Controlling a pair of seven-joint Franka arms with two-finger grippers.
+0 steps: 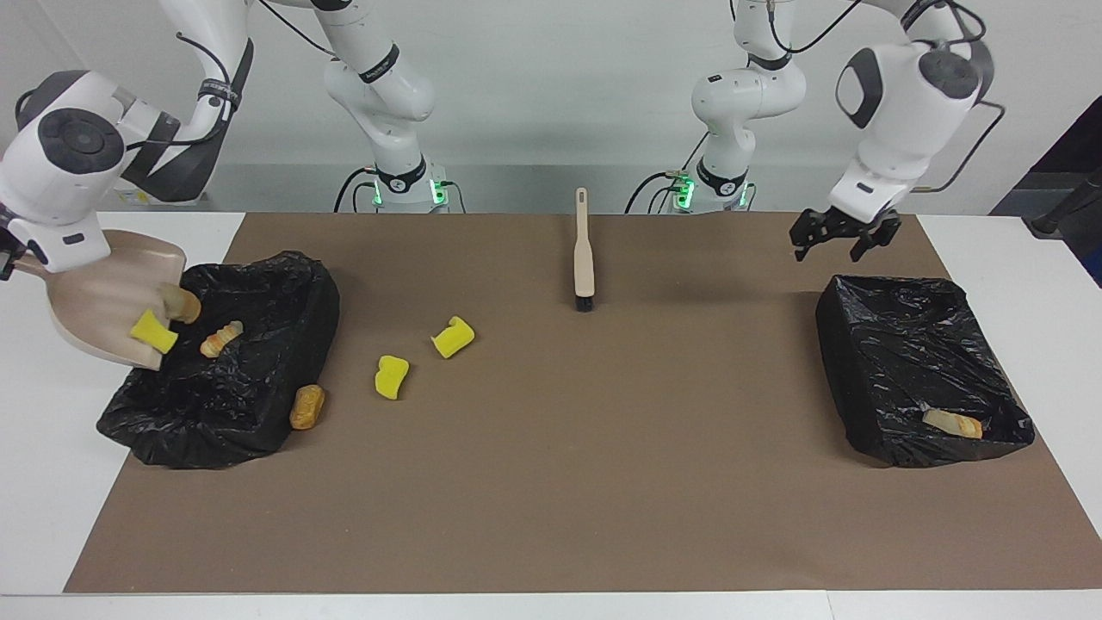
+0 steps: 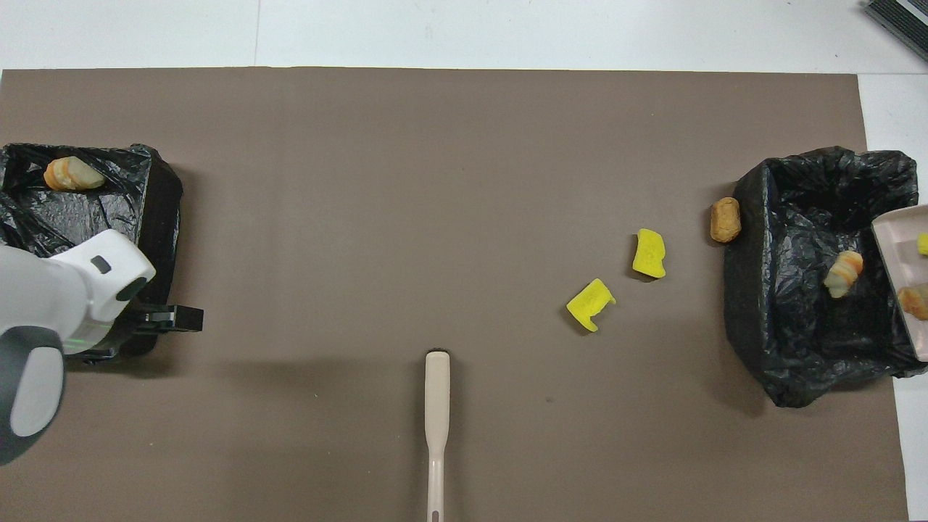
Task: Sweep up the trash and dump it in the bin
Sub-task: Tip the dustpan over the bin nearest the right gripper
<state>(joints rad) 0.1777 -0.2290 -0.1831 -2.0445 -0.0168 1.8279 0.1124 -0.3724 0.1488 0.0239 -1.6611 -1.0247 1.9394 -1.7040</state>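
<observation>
My right gripper (image 1: 13, 258), far left in the facing view, grasps the tilted dustpan (image 1: 103, 297) over the bin (image 1: 258, 405). Yellow sponge chunk (image 1: 153, 331) at the lip: too shallow a tilt and it drops outside. Left gripper (image 1: 844, 234) moves, fingers spread.

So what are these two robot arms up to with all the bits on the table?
They are clearing trash into bins. The right arm tips a beige dustpan over the black-lined bin at its end of the table; a yellow sponge chunk and a brown lump sit at the pan's lip, and one bread-like lump already lies in the bin. Two yellow sponge pieces and a brown lump remain on the mat. The left gripper is moving at the other bin. The brush lies unused.
</observation>
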